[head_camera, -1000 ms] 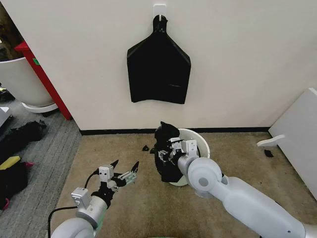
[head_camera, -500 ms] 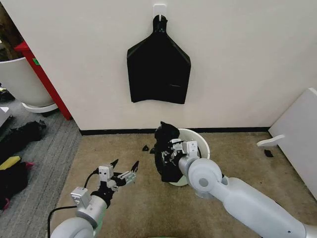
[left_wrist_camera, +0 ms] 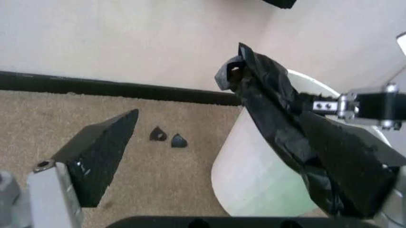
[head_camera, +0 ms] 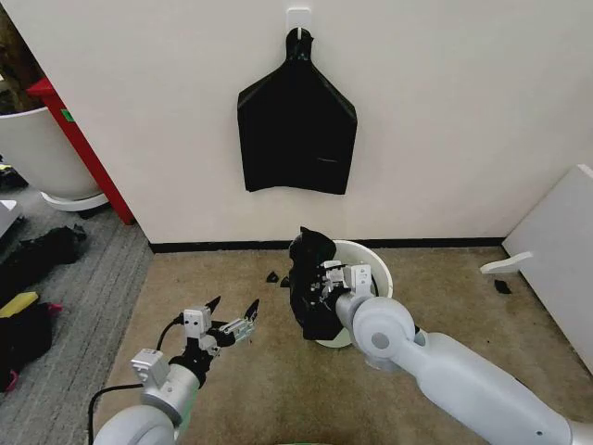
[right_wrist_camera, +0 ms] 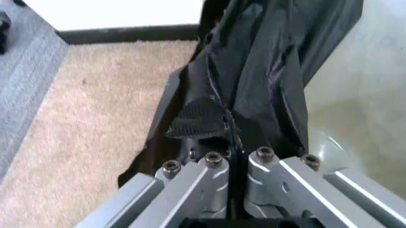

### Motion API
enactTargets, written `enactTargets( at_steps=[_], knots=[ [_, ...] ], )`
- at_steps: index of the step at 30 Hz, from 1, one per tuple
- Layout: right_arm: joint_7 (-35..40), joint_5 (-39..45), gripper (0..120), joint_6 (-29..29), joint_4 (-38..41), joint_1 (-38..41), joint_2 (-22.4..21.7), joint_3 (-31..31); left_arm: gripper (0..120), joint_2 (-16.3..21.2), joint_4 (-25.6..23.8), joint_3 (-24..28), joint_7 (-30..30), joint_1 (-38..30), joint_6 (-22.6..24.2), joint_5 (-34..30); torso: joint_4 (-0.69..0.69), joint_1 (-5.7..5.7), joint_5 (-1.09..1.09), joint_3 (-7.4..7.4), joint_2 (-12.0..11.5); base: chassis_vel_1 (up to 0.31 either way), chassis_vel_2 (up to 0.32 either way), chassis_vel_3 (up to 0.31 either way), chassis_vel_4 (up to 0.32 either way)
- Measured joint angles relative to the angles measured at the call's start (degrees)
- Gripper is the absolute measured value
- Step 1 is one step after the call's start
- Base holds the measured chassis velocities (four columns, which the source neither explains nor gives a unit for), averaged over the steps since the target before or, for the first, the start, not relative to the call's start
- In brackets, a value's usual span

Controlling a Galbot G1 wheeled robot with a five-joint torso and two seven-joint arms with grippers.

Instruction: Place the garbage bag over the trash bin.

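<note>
The cream-white trash bin (head_camera: 374,262) stands on the carpet near the wall. The crinkled black garbage bag (head_camera: 309,289) hangs over the bin's left rim and down its outer side. My right gripper (head_camera: 331,278) is shut on the bag at that rim. In the right wrist view, the right gripper (right_wrist_camera: 228,129) pinches the garbage bag (right_wrist_camera: 266,71), with the bin's inside (right_wrist_camera: 362,99) beside it. My left gripper (head_camera: 233,320) hovers open over the carpet, left of the bin and apart from it. The left wrist view shows both of its fingers (left_wrist_camera: 98,154), the bag (left_wrist_camera: 298,137) and the bin's wall (left_wrist_camera: 254,166).
A flat bunch of black bags (head_camera: 296,130) hangs on the wall above the bin. Small black scraps (head_camera: 273,276) lie by the baseboard. A large white planter (head_camera: 37,153) and a red post (head_camera: 79,148) stand at the left, and a white board (head_camera: 556,255) leans at the right.
My right gripper, with the bag in it, has edged slightly to the right, toward the bin. The left arm has hardly moved.
</note>
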Motion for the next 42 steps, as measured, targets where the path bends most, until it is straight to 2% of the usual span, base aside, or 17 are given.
enactTargets(
  at_steps=[10,20,25,30,33,39,42],
  knots=[
    [1.03,1.86,0,0.51,2.69,-0.4,-1.78,1.41,100,0.11,0.64,0.69,0.48,-0.62,-0.06,0.06,0.0,0.0,0.0,0.0,0.0,0.0,0.0,0.0,0.0],
    [0.91,3.43,0,0.87,3.56,-1.28,-2.76,4.22,100,1.16,2.74,3.79,0.03,-5.35,0.61,-0.67,0.0,0.0,0.0,0.0,0.0,0.0,0.0,0.0,0.0],
    [0.67,3.02,0,0.94,3.81,-1.78,-2.62,3.56,100,2.27,6.33,5.77,-1.15,-11.14,2.82,-6.15,0.0,0.0,0.0,0.0,0.0,0.0,0.0,0.0,0.0],
    [0.66,3.03,0,1.34,3.89,-1.52,-2.46,3.39,100,3.69,9.92,7.85,-5.54,-19.38,7.21,-15.99,0.0,0.0,-0.01,0.01,0.0,0.0,0.0,0.0,0.0],
    [0.81,3.32,0,1.51,3.89,-1.42,-2.49,3.44,100,4.09,9.88,8.41,-7.71,-22.05,8.83,-19.34,0.0,0.0,0.0,0.01,0.0,0.0,0.0,0.0,0.0],
    [1.47,3.72,0,1.79,3.89,-1.39,-2.51,3.52,100,4.0,6.64,9.53,-14.64,-28.55,13.12,-31.4,0.0,0.0,0.0,0.0,0.0,0.0,0.0,0.0,0.0],
    [1.52,3.76,0,1.81,3.86,-1.36,-2.59,3.53,100,3.91,5.93,10.54,-17.11,-30.14,14.53,-32.75,0.0,0.0,0.01,0.0,0.0,0.0,0.0,0.0,0.0]
  ],
)
